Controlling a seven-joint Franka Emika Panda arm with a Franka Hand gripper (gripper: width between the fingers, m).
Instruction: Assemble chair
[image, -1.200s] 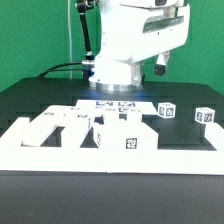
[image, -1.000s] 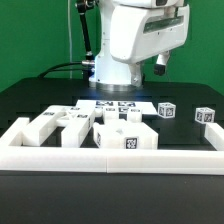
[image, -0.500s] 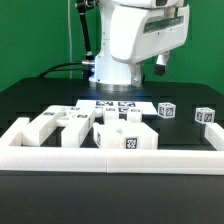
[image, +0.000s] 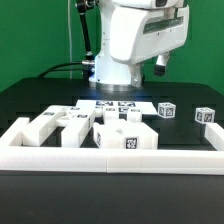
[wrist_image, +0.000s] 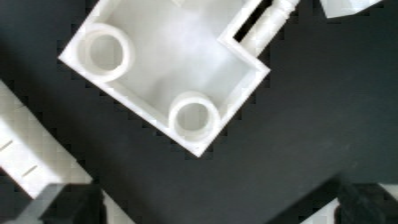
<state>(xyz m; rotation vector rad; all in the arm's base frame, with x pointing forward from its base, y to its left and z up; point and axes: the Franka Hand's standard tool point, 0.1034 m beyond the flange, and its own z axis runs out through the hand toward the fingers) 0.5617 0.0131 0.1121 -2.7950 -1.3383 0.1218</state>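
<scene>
A black table (image: 25, 100) carries white chair pieces (image: 128, 138), cubes (image: 167, 110), the marker board (image: 112, 104) and a rail (image: 110, 160).

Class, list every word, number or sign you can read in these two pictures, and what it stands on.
No words or numbers can be read.
Black-and-white tags, patterns too small to make out: marker board, two small cubes, front chair piece.
Wrist view: holed chair piece, no marks.
</scene>
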